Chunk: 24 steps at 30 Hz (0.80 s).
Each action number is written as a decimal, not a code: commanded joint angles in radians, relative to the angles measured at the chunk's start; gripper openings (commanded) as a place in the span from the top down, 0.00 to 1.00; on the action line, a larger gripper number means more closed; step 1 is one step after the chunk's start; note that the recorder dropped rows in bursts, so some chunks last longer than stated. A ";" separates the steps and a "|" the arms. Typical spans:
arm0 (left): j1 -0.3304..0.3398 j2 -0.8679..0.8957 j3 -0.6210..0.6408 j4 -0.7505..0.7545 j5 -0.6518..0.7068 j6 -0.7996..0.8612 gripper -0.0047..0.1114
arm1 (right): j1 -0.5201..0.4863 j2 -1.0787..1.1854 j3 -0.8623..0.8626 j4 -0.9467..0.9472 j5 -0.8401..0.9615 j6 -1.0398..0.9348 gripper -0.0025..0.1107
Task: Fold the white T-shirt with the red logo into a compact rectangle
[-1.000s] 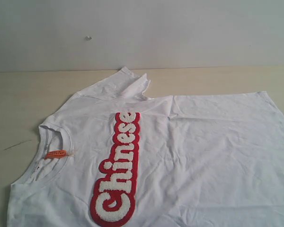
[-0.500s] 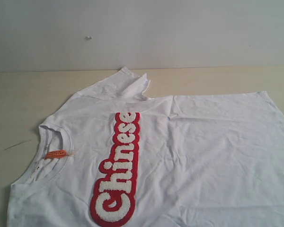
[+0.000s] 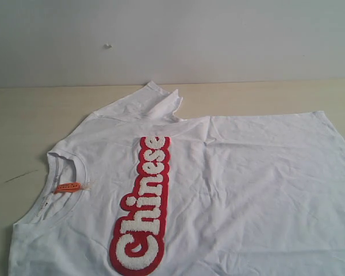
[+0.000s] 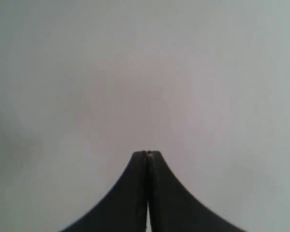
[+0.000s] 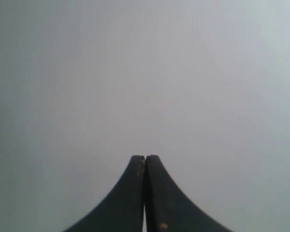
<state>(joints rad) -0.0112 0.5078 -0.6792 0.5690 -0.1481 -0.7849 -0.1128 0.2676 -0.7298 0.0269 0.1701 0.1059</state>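
We see the white T-shirt (image 3: 236, 190) lying flat on a pale wooden table (image 3: 23, 121). It fills the middle, the right side and the bottom of the outside picture, and it runs off the bottom and right edges. The shirt lies sideways. Its round collar (image 3: 75, 163) is at the lower left and its hem (image 3: 328, 133) is at the far right. A little orange tag (image 3: 68, 187) sits inside the collar.

The red logo (image 3: 144, 207) runs up and down, just left of the middle, from the bottom edge toward the center. Its fluffy white letters spell "Chinese", with the big C at the bottom. One short sleeve (image 3: 146, 103) pokes up above the logo, and it looks bumpy and folded. The cloth on the right has soft wrinkles.

A plain pale wall (image 3: 218, 40) fills the top of the picture, with one tiny mark (image 3: 107, 45) at the upper left. A thin dark line (image 3: 20, 175) lies on the table at the left, near the collar.

In the left wrist picture we see the left claw (image 4: 147, 153). Its two dark fingers are pinched tight together, tip to tip, with blurry grey behind them. In the right wrist picture the right claw (image 5: 145, 157) is pinched tight together too, also against plain grey.
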 commanded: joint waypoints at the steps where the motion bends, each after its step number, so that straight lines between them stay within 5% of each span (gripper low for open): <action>1: 0.001 0.144 -0.054 0.022 0.092 -0.084 0.96 | 0.003 0.145 -0.071 -0.060 0.074 -0.131 0.98; 8: -0.096 0.389 -0.060 0.092 0.267 -0.018 0.96 | 0.003 0.415 -0.157 -0.052 0.304 -0.131 0.98; 14: -0.251 0.667 -0.102 0.028 0.399 0.289 0.96 | 0.003 0.679 -0.252 -0.048 0.451 -0.195 0.98; 17: -0.282 0.782 -0.175 -0.182 0.476 0.566 0.96 | 0.003 0.791 -0.312 0.014 0.524 -0.277 0.98; 20: -0.281 0.933 -0.335 -0.803 0.717 1.302 0.96 | 0.003 0.904 -0.383 0.045 0.595 -0.363 0.98; 22: -0.279 1.005 -0.450 -1.011 0.967 1.622 0.96 | 0.003 0.956 -0.432 0.045 0.685 -0.454 0.98; 24: -0.279 1.067 -0.535 -0.965 1.185 1.705 0.96 | 0.014 1.010 -0.481 0.045 0.846 -0.580 0.98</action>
<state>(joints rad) -0.2868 1.5305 -1.1471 -0.3771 0.8507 0.7918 -0.1128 1.2390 -1.1720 0.0676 0.8967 -0.3588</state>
